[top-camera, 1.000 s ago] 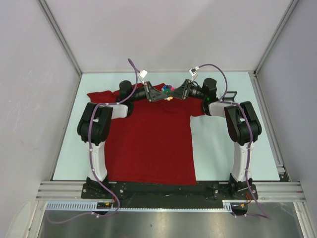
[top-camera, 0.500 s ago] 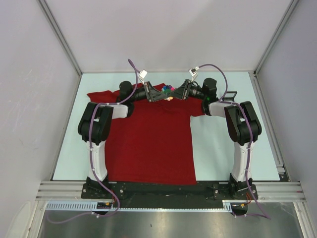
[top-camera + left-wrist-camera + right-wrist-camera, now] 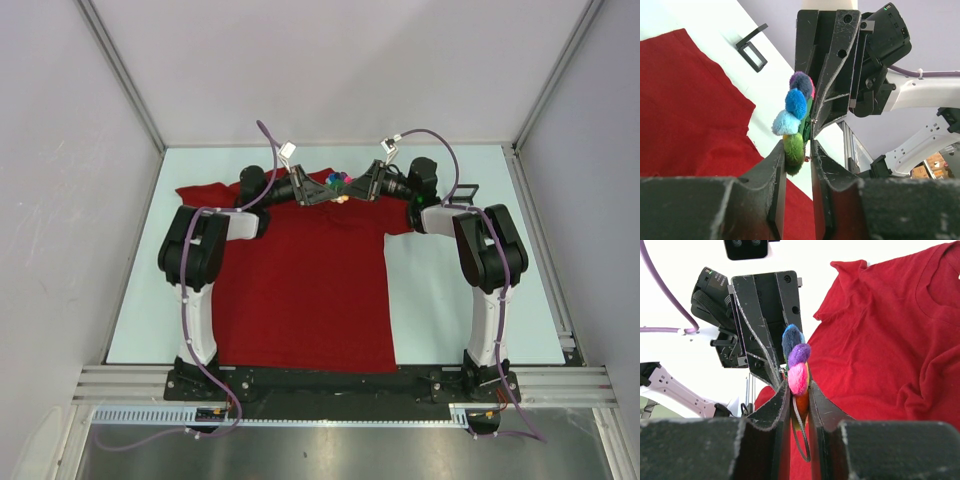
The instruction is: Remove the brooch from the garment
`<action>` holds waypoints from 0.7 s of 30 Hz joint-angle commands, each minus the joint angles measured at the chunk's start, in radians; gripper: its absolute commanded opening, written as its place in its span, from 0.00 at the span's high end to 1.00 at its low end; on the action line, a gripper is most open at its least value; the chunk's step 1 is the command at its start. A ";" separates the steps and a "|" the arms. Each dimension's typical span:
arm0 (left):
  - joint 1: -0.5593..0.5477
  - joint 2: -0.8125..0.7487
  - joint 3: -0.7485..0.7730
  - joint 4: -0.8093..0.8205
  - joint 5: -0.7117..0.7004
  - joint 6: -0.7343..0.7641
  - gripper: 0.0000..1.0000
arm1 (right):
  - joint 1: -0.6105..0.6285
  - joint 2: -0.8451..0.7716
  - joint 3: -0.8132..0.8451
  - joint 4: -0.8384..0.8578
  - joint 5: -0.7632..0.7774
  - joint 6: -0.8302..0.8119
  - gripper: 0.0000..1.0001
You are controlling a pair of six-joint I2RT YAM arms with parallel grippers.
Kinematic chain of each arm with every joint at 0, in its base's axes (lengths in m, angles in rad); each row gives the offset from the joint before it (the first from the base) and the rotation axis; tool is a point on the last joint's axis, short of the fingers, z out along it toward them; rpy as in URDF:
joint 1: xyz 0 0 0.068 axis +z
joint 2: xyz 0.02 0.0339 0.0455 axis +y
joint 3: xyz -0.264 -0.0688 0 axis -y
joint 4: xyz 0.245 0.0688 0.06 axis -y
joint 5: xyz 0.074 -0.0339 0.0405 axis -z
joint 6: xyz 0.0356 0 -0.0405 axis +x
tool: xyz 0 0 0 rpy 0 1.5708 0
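The brooch (image 3: pixel 340 181), a cluster of fluffy coloured balls, hangs between both grippers over the neck end of the garment (image 3: pixel 300 290), a dark-red T-shirt spread flat. My left gripper (image 3: pixel 797 150) is shut on its green ball, with the brooch (image 3: pixel 796 107) rising past the fingertips. My right gripper (image 3: pixel 799 395) is shut on the pink and orange balls of the brooch (image 3: pixel 799 372), and a thin dark loop hangs between its fingers. The two grippers meet tip to tip, the left gripper (image 3: pixel 322 188) facing the right gripper (image 3: pixel 358 186). I cannot tell whether the brooch still touches the cloth.
A small black frame-like piece (image 3: pixel 462 193) lies on the table at the back right, also in the left wrist view (image 3: pixel 752 50). Grey walls and metal posts enclose the table on three sides. One sleeve (image 3: pixel 200 192) reaches toward the back left.
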 commanded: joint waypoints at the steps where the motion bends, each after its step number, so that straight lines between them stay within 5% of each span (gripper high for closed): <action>1: -0.045 -0.019 0.064 0.120 0.057 -0.003 0.74 | 0.006 -0.010 0.001 -0.049 0.037 -0.033 1.00; 10: -0.051 -0.037 0.058 0.129 0.080 0.008 0.62 | 0.003 -0.003 0.003 -0.049 0.037 -0.032 1.00; 21: -0.042 -0.039 0.052 0.094 0.068 0.031 0.71 | -0.005 -0.003 0.003 -0.050 0.031 -0.030 1.00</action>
